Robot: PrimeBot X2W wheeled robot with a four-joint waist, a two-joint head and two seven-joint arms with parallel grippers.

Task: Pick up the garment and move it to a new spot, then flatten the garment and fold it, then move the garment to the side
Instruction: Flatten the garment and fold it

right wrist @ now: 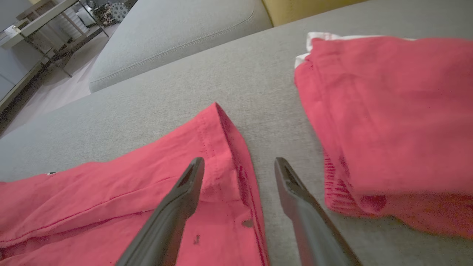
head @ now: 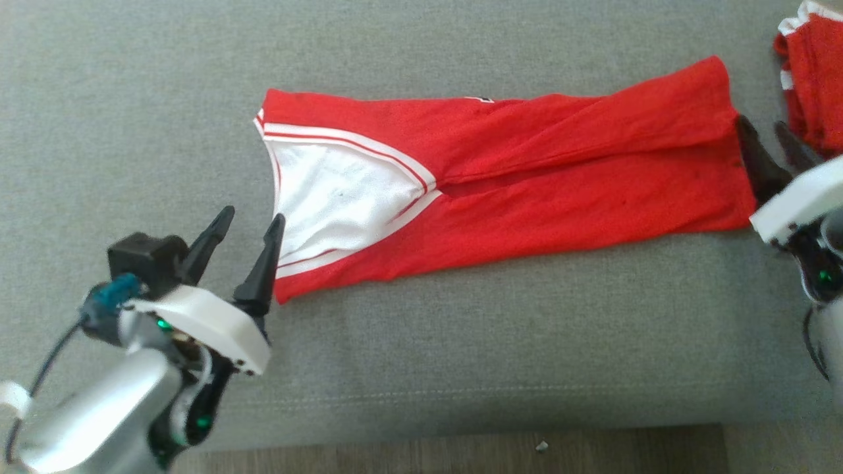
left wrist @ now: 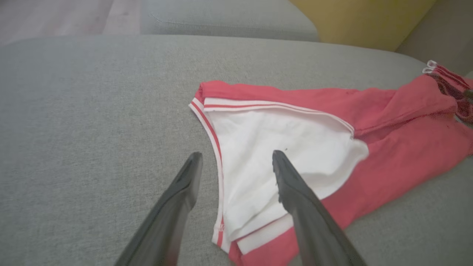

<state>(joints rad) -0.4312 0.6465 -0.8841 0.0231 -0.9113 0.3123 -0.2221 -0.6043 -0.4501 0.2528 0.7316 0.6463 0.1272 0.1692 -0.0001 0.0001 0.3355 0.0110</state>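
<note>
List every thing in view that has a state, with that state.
Red garment: folded lengthwise, flat on the grey cushion.
Second red garment: piled up, lying apart at the right.
Left gripper: open, at the neckline end, holding nothing.
Right gripper: open, at the hem end, holding nothing.

Silver forearm [head: 108, 408], white wrist [head: 211, 324], black fingers [head: 263, 266]

Left gripper [head: 253, 214], right gripper [head: 761, 123] — seemingly spread.

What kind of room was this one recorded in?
Likely a home living room. The work surface is a grey sofa seat, another cushion lies beyond it, and a metal-legged table stands in the background.
</note>
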